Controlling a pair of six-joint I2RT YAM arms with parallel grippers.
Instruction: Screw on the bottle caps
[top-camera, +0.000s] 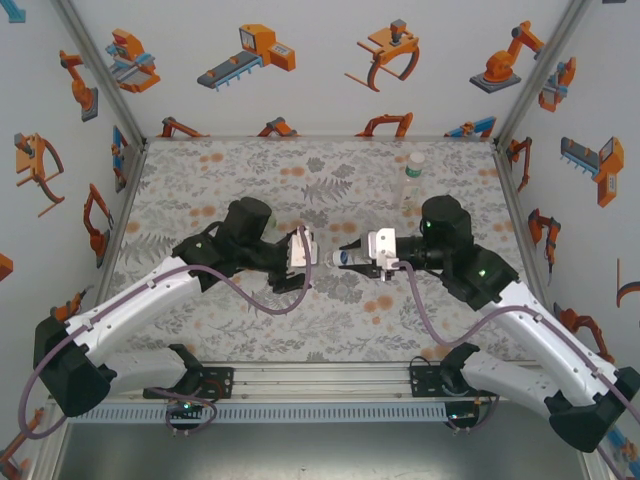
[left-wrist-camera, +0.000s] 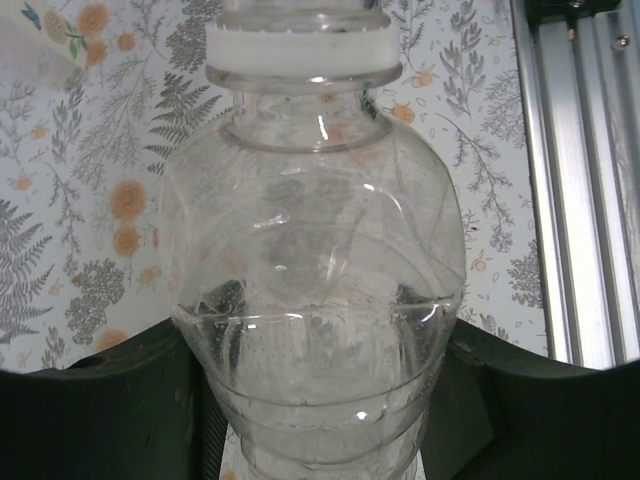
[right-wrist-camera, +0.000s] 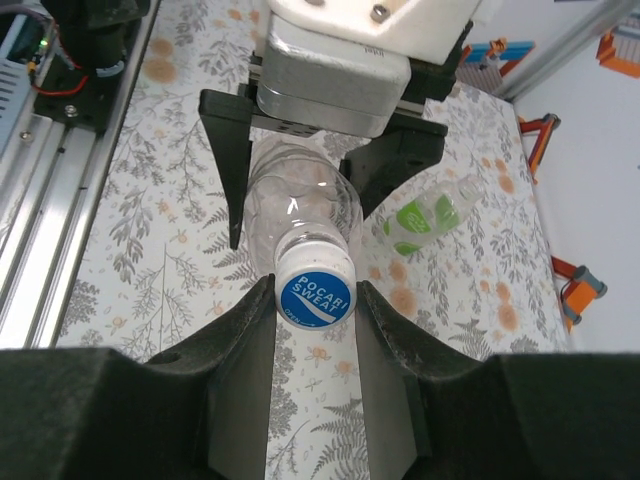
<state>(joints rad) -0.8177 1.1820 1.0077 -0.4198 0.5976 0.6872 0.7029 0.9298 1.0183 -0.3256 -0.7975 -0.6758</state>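
Mid-tabletop, over the floral print, both arms meet. The right fingers are clenched on the blue cap, one finger on each side of it, touching. The cap's printed face is turned toward the right wrist camera. The cap sits on the mouth of the clear bottle, which is held horizontal off the tabletop with its neck toward the right arm. The left fingers grasp the clear bottle by its body, below the rounded shoulder. A white collar ring shows at the neck. On the far side, right of centre, the taller bottle with green band stands upright on the tabletop, well apart from both arms.
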